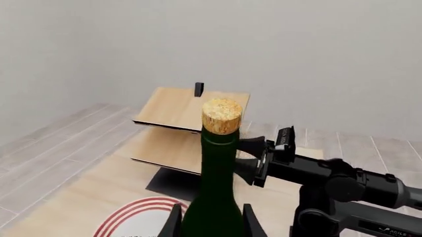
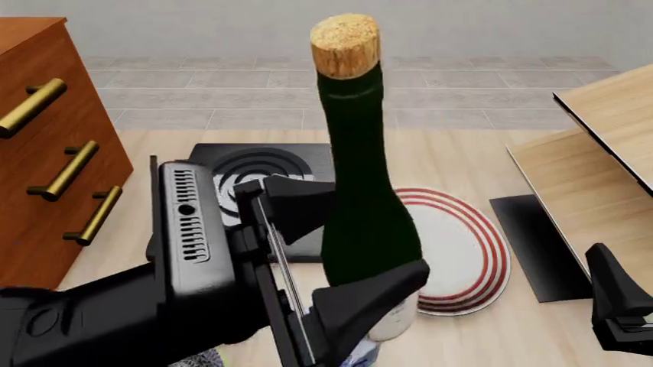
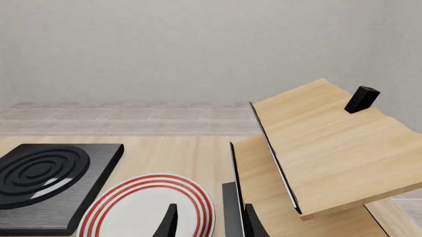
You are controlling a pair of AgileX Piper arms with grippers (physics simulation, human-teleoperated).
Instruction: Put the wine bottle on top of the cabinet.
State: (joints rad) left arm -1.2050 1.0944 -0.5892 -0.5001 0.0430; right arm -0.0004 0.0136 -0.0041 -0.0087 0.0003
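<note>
I am gripping the wine bottle (image 2: pixel 368 206) with my left gripper (image 2: pixel 342 248), one finger on each side of its lower body, holding it upright above the counter (image 2: pixel 459 164). The bottle is standing in front of the red-ringed plate (image 2: pixel 464 252). The cabinet (image 2: pixel 46 153) is sitting well to the left. My right gripper (image 3: pixel 207 222) is hanging open to the right of the plate, holding nothing.
</note>
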